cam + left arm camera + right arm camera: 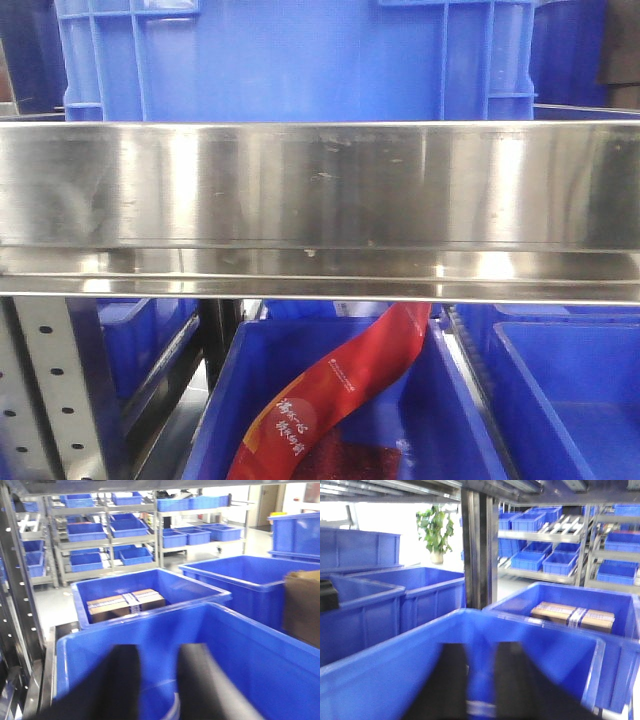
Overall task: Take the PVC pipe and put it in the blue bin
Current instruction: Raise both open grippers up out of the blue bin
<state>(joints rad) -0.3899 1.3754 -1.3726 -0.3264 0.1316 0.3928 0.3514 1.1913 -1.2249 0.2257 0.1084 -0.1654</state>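
Blur softens both wrist views. My left gripper (159,652) is open, its two black fingers (122,680) reaching over the inside of a blue bin (260,645). A pale curved edge (173,707) shows low between them; whether it is the PVC pipe is unclear. My right gripper (481,650) hangs over another blue bin (385,675) with a narrower gap between its jaws and nothing at the tips. A pale band (480,709) crosses that gap near the finger bases, too blurred to name. The front view shows neither gripper.
A steel shelf beam (320,210) fills the front view, with a blue crate (300,60) above and blue bins holding a red packet (335,390) below. Neighbouring bins hold cardboard boxes (125,602) (572,616). A steel post (479,550) stands behind the right bin.
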